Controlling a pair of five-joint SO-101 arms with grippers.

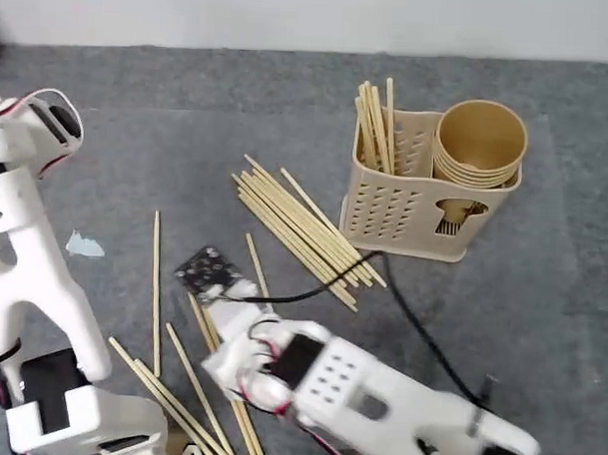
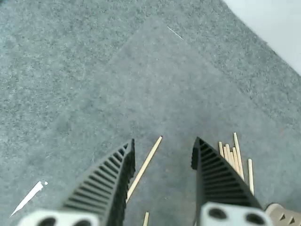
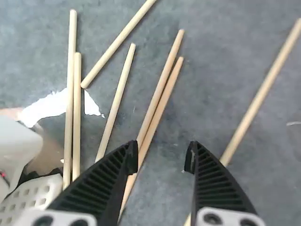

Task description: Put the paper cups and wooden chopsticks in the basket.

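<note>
standing at the far right of the grey surface [image 1: 541,296], the beige perforated basket [image 1: 404,216] is upright and has two compartments. a stack of paper cups [image 1: 480,144] sits in its right compartment; a bunch of upright chopsticks [image 1: 375,125] stands in its left one, leaning slightly. a loose bundle of chopsticks [image 1: 304,233] lies flat just left of the basket, its near end close to the basket's foot. scattered chopsticks [image 1: 194,383] lie at the near left, and a single chopstick [image 1: 156,292] lies apart from them, further back. the right gripper [image 3: 161,155] is low over the scattered chopsticks at near centre, fingers apart, gripping nothing; a touching pair of chopsticks [image 3: 160,94] runs out from beneath one finger. the left gripper [image 2: 163,153] is held above the surface at the far left, fingers apart, gripping nothing; a lone stick [image 2: 146,165] lies on the surface beyond the gap. a black cable [image 1: 411,311] loops across the surface past the basket's near side. a pale scrap [image 1: 84,245] lies at the left
</note>
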